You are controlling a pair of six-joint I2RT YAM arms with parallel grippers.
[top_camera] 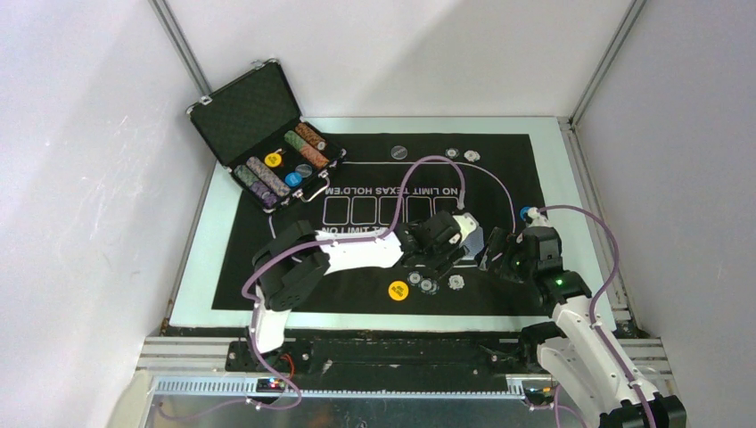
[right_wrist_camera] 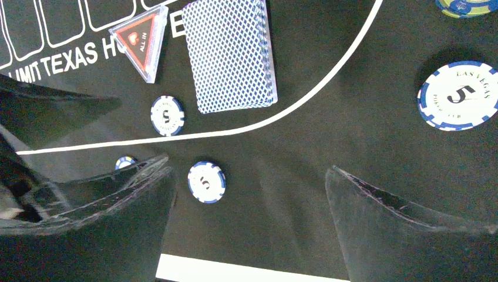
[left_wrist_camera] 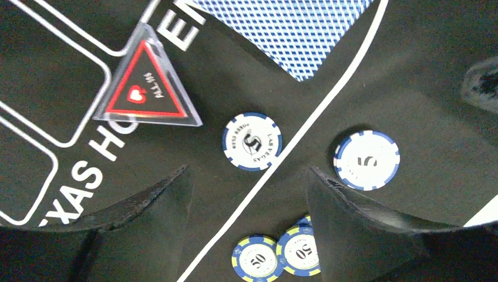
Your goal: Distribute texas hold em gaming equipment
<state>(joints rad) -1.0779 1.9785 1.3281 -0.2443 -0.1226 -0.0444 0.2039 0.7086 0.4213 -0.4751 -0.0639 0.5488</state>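
1. Two grippers hung close together over the near right part of the black mat (top_camera: 267, 267), well apart from the open case (top_camera: 258, 134) at the far left corner.
2. The left gripper (left_wrist_camera: 249, 202) had its jaws spread wide and gripped nothing. Bare mat, a white line and two 50 chips showed in the gap.
3. Just beyond its fingertips lay a white-and-blue 5 chip (left_wrist_camera: 252, 141), touching the line's left side. A second 5 chip (left_wrist_camera: 366, 160) lay to the right of the line, apart from the first.
4. Two 50 chips (left_wrist_camera: 256, 262) lay side by side low in the left wrist view, the right one partly hidden behind the right finger.
5. The red-black triangle marker (left_wrist_camera: 147, 88) lay flat on the mat's white lettering. The blue-backed playing cards (left_wrist_camera: 293, 29) sat in a neat stack just beside it, not touching.
6. The right gripper (right_wrist_camera: 249, 211) was likewise spread wide and empty, with one of the 5 chips on the mat just ahead of its left finger.
7. A third 5 chip (right_wrist_camera: 460, 96) lay alone on the mat, off to the right in the right wrist view.
8. The yellow disc (top_camera: 398, 290) lay flat near the mat's near edge, just left of the small chips.
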